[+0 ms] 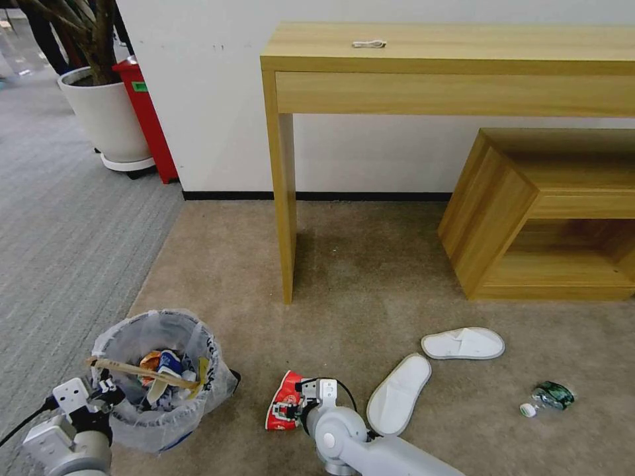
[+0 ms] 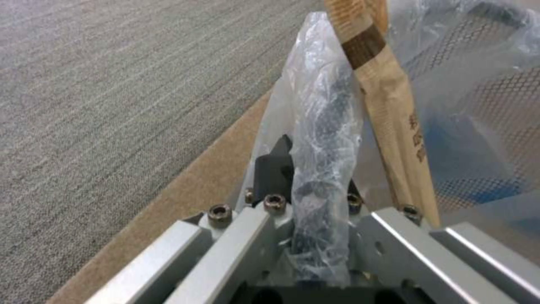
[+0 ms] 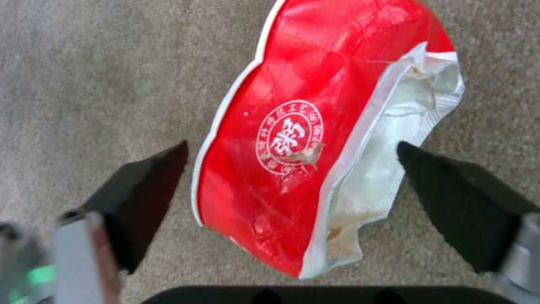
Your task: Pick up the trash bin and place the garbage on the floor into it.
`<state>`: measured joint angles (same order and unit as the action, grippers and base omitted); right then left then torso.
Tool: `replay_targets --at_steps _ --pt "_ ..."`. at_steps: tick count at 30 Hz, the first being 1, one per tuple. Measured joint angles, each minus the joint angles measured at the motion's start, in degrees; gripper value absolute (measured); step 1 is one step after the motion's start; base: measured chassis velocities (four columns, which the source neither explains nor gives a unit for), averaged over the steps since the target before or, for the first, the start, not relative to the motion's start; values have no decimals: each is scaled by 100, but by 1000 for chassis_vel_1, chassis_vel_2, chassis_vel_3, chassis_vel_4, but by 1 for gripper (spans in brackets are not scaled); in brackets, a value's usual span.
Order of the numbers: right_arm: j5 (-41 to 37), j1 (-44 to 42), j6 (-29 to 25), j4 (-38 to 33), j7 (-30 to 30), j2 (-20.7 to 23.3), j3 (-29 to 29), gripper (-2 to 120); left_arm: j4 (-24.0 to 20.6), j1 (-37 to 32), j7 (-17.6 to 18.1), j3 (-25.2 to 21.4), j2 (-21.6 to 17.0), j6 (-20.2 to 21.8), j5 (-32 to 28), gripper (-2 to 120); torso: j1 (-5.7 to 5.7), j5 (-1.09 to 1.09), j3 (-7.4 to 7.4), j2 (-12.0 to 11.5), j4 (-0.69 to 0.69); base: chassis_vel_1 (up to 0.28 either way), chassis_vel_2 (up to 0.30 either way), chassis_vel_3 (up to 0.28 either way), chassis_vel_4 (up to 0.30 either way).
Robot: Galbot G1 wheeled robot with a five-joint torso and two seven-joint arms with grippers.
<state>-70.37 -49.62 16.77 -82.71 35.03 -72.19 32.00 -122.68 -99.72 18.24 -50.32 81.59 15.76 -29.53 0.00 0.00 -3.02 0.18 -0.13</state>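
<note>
The trash bin, black mesh lined with a crinkled clear bag, sits at the lower left and holds cups, wrappers and a long brown paper wrapper. My left gripper is shut on its bag-covered rim, with the long wrapper just beside it. A crushed red-white paper cup lies on the beige floor. My right gripper hangs over it, open, and the cup lies between the black fingers. Two white slippers and a small crushed bottle lie to the right.
A wooden desk's leg stands just beyond the cup, and a low wooden shelf sits at the right. Grey striped carpet runs along the left. A white plant pot and a red container stand by the wall.
</note>
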Motion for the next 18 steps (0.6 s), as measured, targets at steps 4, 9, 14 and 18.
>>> replay_targets --at_steps 4,9,14,18 --pt "84 8 -44 35 -48 10 33 84 -7 4 -1 5 0 0 -4 1 0 0 0 0 0 0 0 0 0" --pt "164 10 -93 41 -75 31 61 84 -9 23 -2 6 -3 -1 -10 1 0 0 0 0 0 0 0 0 0" --pt "241 16 -150 46 -98 71 78 84 -9 34 -3 10 0 -1 -12 1 0 0 0 0 0 0 0 0 0" --pt "281 71 -211 120 -103 72 93 84 -10 36 -5 13 4 -1 -12 1 0 0 0 0 0 0 0 0 0"
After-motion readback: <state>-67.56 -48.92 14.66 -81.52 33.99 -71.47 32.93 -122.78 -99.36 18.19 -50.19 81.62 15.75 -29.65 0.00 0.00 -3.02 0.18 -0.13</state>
